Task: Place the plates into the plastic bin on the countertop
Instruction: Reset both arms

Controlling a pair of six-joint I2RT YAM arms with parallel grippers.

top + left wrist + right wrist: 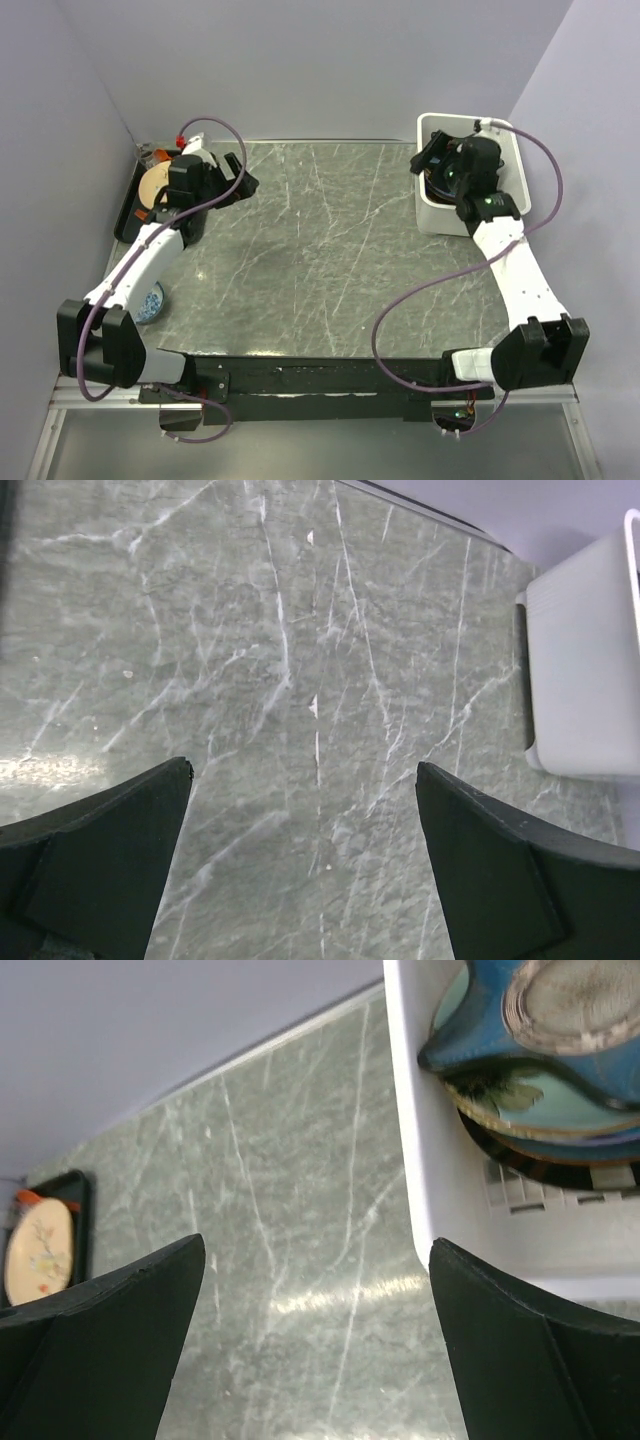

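The white plastic bin (510, 150) stands at the back right of the dark veined countertop (330, 250). Inside it lie stacked plates: a blue one (480, 1030) on top, a teal one (545, 1105) under it, and a dark striped rim (530, 1160) lowest. My right gripper (432, 158) hangs open and empty over the bin's left wall (415, 1140). My left gripper (240, 178) is open and empty above bare countertop at the back left. A cream plate (152, 186) lies on the tray to the left of it. Part of a blue-patterned plate (151, 304) shows under the left arm.
A flat black tray (128, 215) lies along the left wall and holds the cream plate (38, 1250). Grey walls close the back and both sides. In the left wrist view the bin (590, 660) is far to the right.
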